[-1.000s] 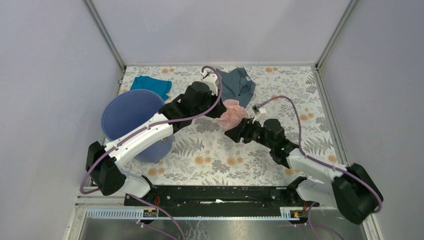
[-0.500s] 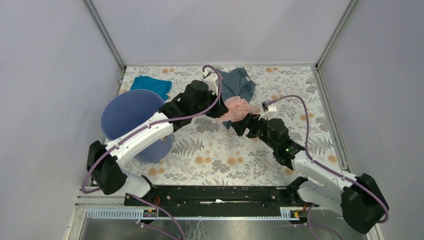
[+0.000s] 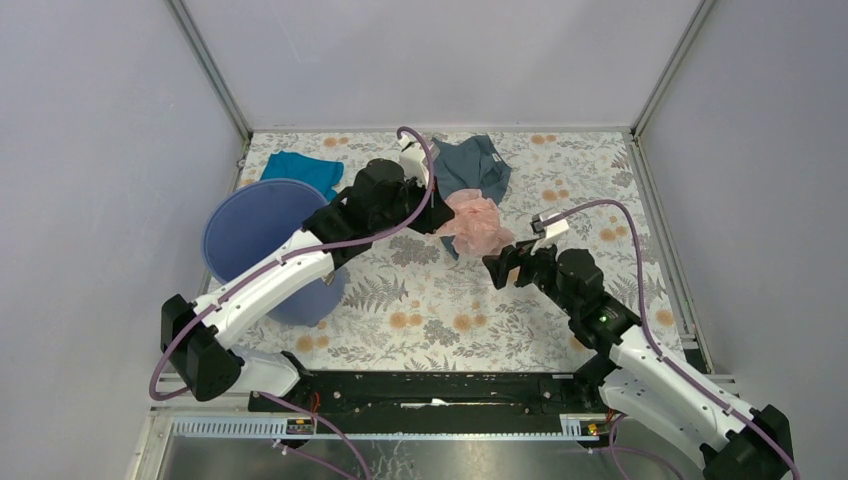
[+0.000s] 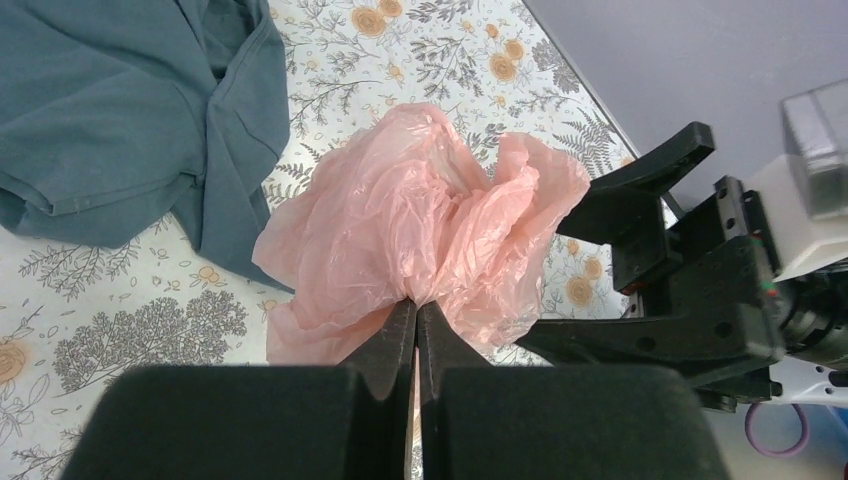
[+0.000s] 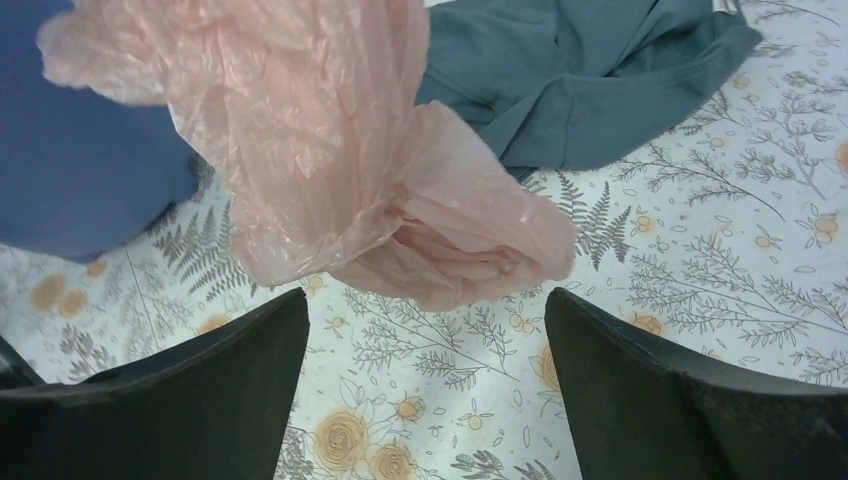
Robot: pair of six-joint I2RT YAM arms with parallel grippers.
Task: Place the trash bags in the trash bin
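The left claw point(image 4: 415, 318) is pinched tight on the crumpled pink bag point(image 4: 425, 225), holding it over the surface point(image 3: 450, 310) midway between the side edges. The bag is toward the far edge, by the near hem of the grey-blue garment point(image 3: 470, 165). The right claw point(image 5: 425, 300) gapes wide, gripping nothing, just beside the bag. The bin point(image 3: 255, 235) sits by the left edge, apart from the bag, with a teal cloth point(image 3: 300, 170) behind it toward the far left corner.

We log the left arm stretched far forward, the left gripper point(image 4: 416, 305) pinched tight on the trash bag point(image 4: 420, 220). The right arm reaches forward-left, the right gripper point(image 5: 425, 310) spread wide.
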